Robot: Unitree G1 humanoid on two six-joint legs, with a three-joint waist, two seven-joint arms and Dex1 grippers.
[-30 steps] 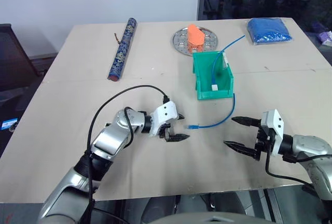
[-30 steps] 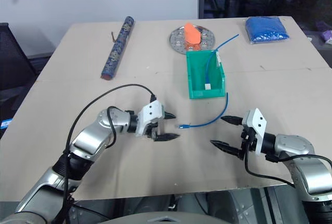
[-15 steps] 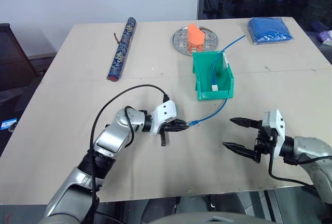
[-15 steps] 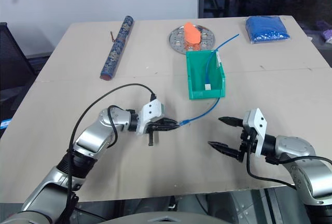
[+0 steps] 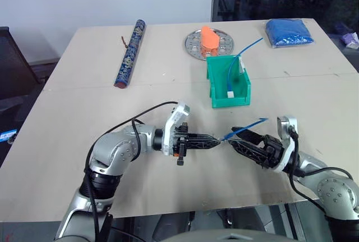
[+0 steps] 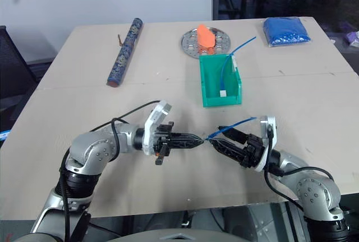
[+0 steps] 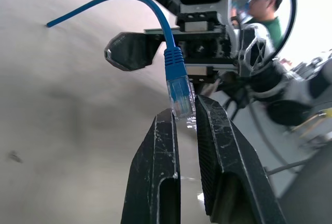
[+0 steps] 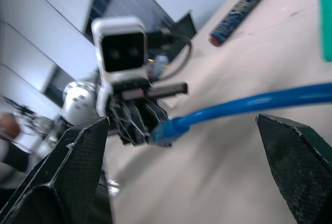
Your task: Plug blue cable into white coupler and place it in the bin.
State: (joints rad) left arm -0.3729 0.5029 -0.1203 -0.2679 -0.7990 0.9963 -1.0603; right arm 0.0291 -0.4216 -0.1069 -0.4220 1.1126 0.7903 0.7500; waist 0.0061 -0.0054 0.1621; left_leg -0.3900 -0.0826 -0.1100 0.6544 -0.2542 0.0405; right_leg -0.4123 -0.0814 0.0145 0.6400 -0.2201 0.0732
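Left wrist view: the left gripper (image 7: 182, 116) pinches the blue cable (image 7: 155, 14)'s clear plug, lifted near the tabletop's front edge. Right gripper (image 5: 245, 138) gapes wide around the cord. Light, floppy cable; better held by its rigid plug.

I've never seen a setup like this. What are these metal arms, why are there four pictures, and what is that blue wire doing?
It is a humanoid robot with two arms. Two pictures come from cameras in its head, looking down at the table; two come from cameras on its wrists, looking along the black fingers. The left gripper is shut on the clear plug of the blue cable. The right gripper is open, its fingers either side of the cable. The cable's other end sticks out free in the air, outside the green bin. Also on the table: a patterned tube, a perforated metal plate carrying an orange object, and a blue pouch.
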